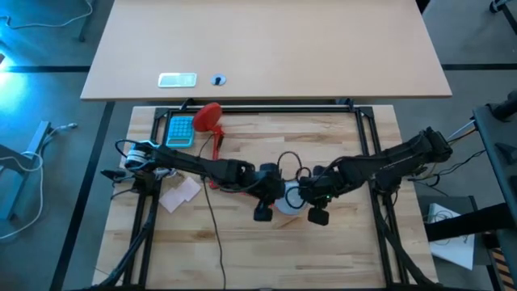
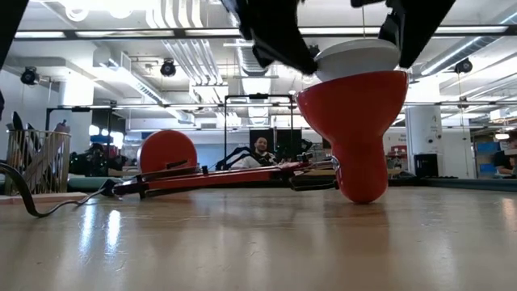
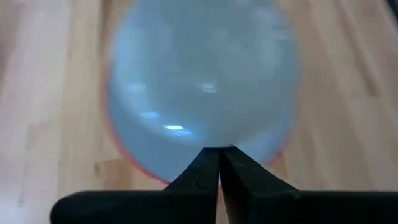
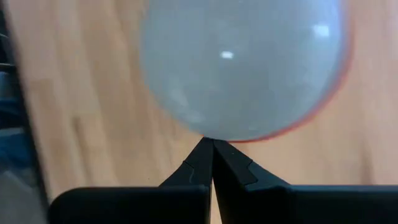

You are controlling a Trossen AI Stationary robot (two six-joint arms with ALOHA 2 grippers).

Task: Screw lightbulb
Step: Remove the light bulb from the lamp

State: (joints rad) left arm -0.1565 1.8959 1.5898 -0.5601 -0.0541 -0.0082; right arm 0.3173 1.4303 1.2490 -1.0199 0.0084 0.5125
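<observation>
A red lamp shade point(image 2: 355, 129) stands on its narrow end on the wooden desk point(image 1: 339, 242), its wide mouth facing up with a white light bulb in it. Behind it a red lamp point(image 2: 166, 153) lies on its side — round base to the left, thin arm stretched towards the shade. A black cable point(image 1: 216, 242) trails across the boards. Near the back left corner sits a blue calculator point(image 1: 180, 130); a few white paper slips point(image 1: 179, 192) lie further forward. Beyond stands a second, pale desk point(image 1: 266, 48) — on it a small white device point(image 1: 177, 79). A person point(image 2: 261, 149) sits far back in the room.
</observation>
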